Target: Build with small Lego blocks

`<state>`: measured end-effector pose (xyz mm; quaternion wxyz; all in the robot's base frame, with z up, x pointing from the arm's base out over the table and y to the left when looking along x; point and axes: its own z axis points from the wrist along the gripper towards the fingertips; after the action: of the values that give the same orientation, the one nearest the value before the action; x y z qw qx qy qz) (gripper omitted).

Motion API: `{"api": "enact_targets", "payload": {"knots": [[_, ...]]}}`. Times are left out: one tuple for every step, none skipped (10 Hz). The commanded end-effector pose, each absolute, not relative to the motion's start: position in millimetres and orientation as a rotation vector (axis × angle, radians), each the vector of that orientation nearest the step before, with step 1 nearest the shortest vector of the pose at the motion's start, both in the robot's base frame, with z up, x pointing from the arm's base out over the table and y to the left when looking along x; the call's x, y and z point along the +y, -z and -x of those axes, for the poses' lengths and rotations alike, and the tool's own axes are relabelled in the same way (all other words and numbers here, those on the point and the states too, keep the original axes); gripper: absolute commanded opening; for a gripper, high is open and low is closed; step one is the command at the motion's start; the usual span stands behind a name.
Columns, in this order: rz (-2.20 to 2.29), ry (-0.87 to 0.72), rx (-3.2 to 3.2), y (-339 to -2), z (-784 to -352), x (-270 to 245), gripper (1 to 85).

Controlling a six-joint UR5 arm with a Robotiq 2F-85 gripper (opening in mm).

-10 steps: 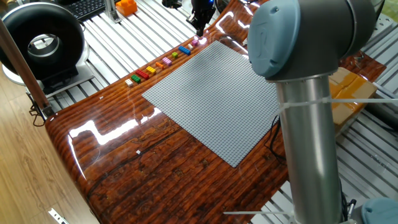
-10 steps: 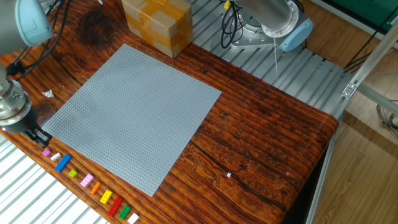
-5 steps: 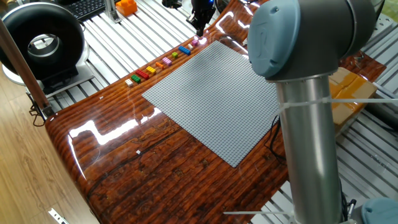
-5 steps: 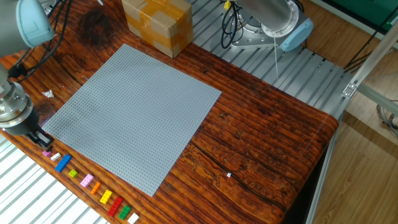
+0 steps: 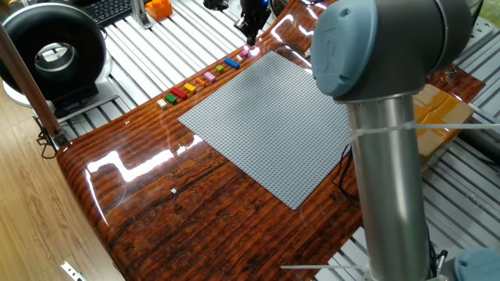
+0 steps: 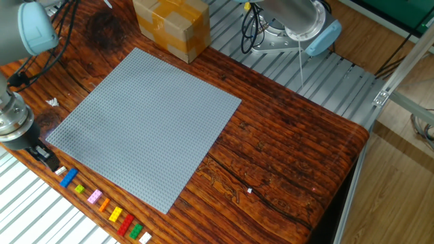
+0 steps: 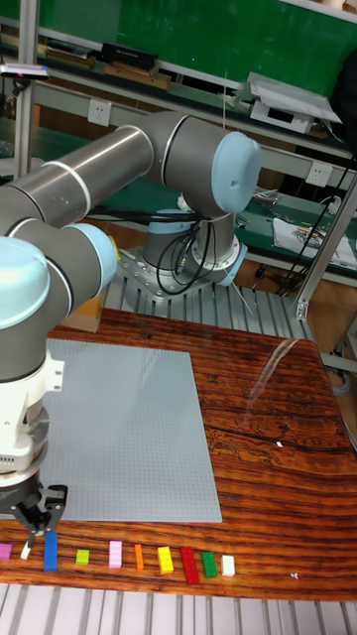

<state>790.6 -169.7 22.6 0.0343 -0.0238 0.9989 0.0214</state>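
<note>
In the tall fixed view, the row of small Lego blocks (image 7: 124,556) lies on the wooden tabletop (image 7: 268,437) along its near edge, just in front of the grey baseplate (image 7: 119,427). Taken from the baseplate's left corner rightwards, the row runs: a pink block (image 7: 4,551) at the picture's edge, a small white block (image 7: 26,550), a long blue block (image 7: 50,551), a yellow-green block (image 7: 82,558), a pink block, an orange block, a yellow block, a red block (image 7: 188,564), a green block and a white block (image 7: 228,565). None of them sits on the baseplate.

The gripper (image 7: 33,520) hangs low over the baseplate's front left corner, pointing down, its tips just above the small white block at the left end of the row. The jaws look set a little apart, and nothing can be seen between them, though the view is too small to be sure.

In the other fixed view, the gripper (image 6: 46,156) stands at the same end of the row, beside the baseplate's (image 6: 146,122) corner and next to the blue block (image 6: 68,177). A cardboard box (image 6: 171,24) stands beyond the baseplate's far side. In the one fixed view, the row (image 5: 205,80) lines the baseplate's (image 5: 273,117) far edge.
</note>
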Motion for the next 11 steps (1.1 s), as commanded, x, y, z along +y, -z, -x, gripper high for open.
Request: {"api": "enact_targets", "payload": {"knots": [[0.050, -0.046, 3.061, -17.0, -796.1, -176.7, 53.3], [0.047, -0.042, 3.057, -15.0, -796.9, -178.3, 52.3], [0.047, -0.039, 3.054, -14.4, -796.6, -179.5, 52.3], [0.048, -0.032, 3.054, -14.1, -795.8, -180.8, 52.3], [0.043, -0.032, 3.052, -13.4, -796.1, -179.9, 52.3], [0.041, -0.028, 3.053, -12.8, -795.9, -180.2, 52.0], [0.043, -0.025, 3.056, -12.7, -795.0, -180.7, 51.3], [0.041, -0.023, 3.057, -12.3, -794.6, -181.1, 51.0], [0.032, -0.024, 3.057, -10.7, -793.9, -179.7, 51.0], [0.025, -0.019, 3.054, -9.1, -793.8, -178.7, 51.0], [0.025, -0.019, 3.053, -8.8, -793.9, -178.5, 51.0]]}}
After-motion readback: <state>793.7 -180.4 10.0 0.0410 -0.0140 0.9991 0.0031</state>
